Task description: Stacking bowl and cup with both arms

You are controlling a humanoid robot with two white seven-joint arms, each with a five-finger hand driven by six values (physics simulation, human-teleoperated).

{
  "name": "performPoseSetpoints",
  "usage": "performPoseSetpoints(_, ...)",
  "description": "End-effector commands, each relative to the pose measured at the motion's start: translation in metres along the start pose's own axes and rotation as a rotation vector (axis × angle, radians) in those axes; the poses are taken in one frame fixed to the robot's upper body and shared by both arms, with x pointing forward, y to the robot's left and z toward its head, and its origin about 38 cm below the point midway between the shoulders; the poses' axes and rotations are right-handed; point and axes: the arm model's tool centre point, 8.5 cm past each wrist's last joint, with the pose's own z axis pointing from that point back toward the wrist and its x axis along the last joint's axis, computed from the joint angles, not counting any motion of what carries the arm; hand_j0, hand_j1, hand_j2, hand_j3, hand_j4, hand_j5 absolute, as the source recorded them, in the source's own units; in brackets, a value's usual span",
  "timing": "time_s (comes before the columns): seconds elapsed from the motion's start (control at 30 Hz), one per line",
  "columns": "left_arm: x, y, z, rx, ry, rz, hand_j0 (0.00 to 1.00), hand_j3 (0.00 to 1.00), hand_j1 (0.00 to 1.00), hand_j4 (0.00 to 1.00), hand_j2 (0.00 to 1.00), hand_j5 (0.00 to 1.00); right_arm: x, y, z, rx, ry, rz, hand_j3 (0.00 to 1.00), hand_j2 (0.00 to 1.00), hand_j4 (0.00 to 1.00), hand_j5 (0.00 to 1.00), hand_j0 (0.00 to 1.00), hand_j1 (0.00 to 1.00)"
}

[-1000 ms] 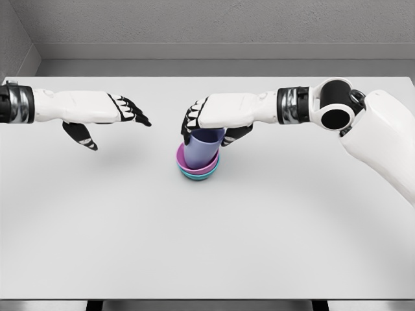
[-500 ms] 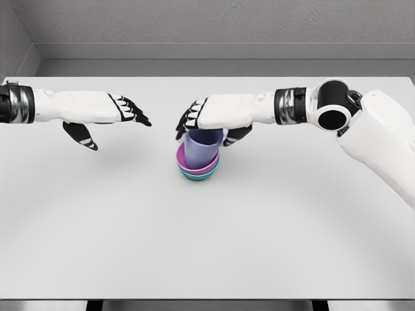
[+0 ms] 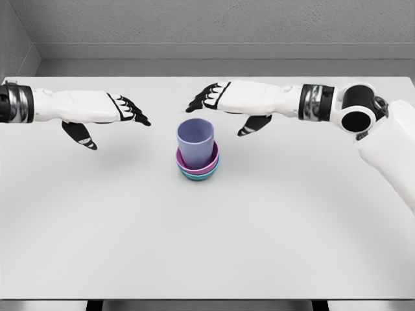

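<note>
Standing upright in the nested bowls, the cup needs no support; right hand and left hand hover apart, fingers spread, holding nothing

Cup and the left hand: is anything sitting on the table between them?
Nothing. In the head view, only bare white table lies between the purple cup and the open left hand.

A lavender cup sat in a pink bowl, itself in a teal bowl, on a pale grey table.
</note>
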Motion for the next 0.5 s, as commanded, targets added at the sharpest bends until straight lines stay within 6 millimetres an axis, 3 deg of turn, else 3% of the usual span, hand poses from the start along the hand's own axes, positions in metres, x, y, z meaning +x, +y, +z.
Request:
performPoseSetpoints(0.0, -0.008, -0.004, 0.004, 0.000, 0.024, 0.025, 1.00, 1.00, 1.00, 1.00, 1.00, 1.00, -0.021, -0.027, 0.040, -0.111, 0.091, -0.004, 1.00, 1.00, 1.00, 1.00, 1.00, 1.00)
performPoseSetpoints(0.03, -0.017, -0.019, 0.004, -0.015, 0.044, 0.069, 1.00, 1.00, 1.00, 1.00, 1.00, 1.00, -0.029, -0.024, 0.058, -0.156, 0.124, -0.041, 1.00, 1.00, 1.00, 1.00, 1.00, 1.00)
performPoseSetpoints(0.13, -0.020, -0.022, 0.004, -0.017, 0.051, 0.079, 1.00, 1.00, 1.00, 1.00, 1.00, 1.00, -0.060, 0.004, 0.095, -0.157, 0.223, -0.156, 1.00, 1.00, 1.00, 1.00, 1.00, 1.00)
performPoseSetpoints(0.23, -0.020, -0.021, 0.004, -0.017, 0.050, 0.078, 1.00, 1.00, 1.00, 1.00, 1.00, 1.00, -0.071, 0.011, 0.121, -0.146, 0.287, -0.171, 1.00, 1.00, 1.00, 1.00, 1.00, 1.00)
performPoseSetpoints(0.47, -0.019, -0.023, 0.003, -0.018, 0.048, 0.079, 1.00, 1.00, 1.00, 1.00, 1.00, 1.00, -0.071, 0.017, 0.122, -0.120, 0.293, -0.167, 1.00, 1.00, 1.00, 1.00, 1.00, 1.00)
